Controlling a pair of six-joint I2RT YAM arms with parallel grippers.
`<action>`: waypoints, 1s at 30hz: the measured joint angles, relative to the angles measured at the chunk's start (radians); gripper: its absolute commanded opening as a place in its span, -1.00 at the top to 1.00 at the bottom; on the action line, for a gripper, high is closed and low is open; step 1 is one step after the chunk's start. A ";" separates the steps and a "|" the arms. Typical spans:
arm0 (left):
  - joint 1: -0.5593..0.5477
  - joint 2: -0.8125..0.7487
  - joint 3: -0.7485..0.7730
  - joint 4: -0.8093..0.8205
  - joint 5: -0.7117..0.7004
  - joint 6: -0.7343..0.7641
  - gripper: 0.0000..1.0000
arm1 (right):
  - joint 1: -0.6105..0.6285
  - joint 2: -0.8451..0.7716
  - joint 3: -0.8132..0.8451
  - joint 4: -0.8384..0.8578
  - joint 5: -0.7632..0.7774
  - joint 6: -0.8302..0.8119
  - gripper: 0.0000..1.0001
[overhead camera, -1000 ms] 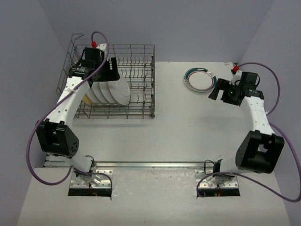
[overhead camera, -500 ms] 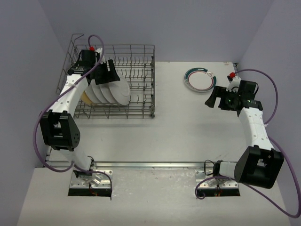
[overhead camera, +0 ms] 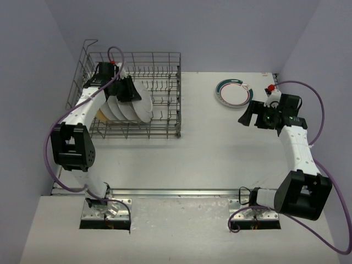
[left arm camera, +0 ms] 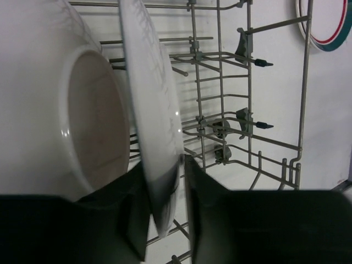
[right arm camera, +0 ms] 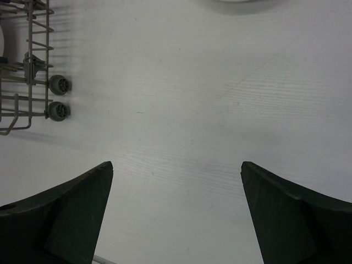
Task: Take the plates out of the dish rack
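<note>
Overall, white table (overhead camera: 220, 157) between lilac walls (overhead camera: 220, 27).

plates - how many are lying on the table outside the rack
1: a teal-rimmed plate lying flat on the table, far right. The other plates stand in the dish rack, overlapping, so some may be hidden. The left gripper pinches the end plate.

Visible between the fingers of the left pincer (left arm camera: 164, 181): lower rim of the front plate (left arm camera: 157, 110). Cropped by the upper right corner there: teal-rimmed plate (left arm camera: 330, 25). Cut off at the right wrist view's left edge: rack (right arm camera: 27, 66). From above, tan plate (overhead camera: 102, 114) mostly hidden, just a sliver showing; pincer fingertips too small to make out.
</note>
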 measured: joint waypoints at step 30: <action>-0.782 -0.488 -0.155 0.012 -0.347 0.919 1.00 | 0.000 -0.114 0.246 -0.147 -0.184 0.118 -0.79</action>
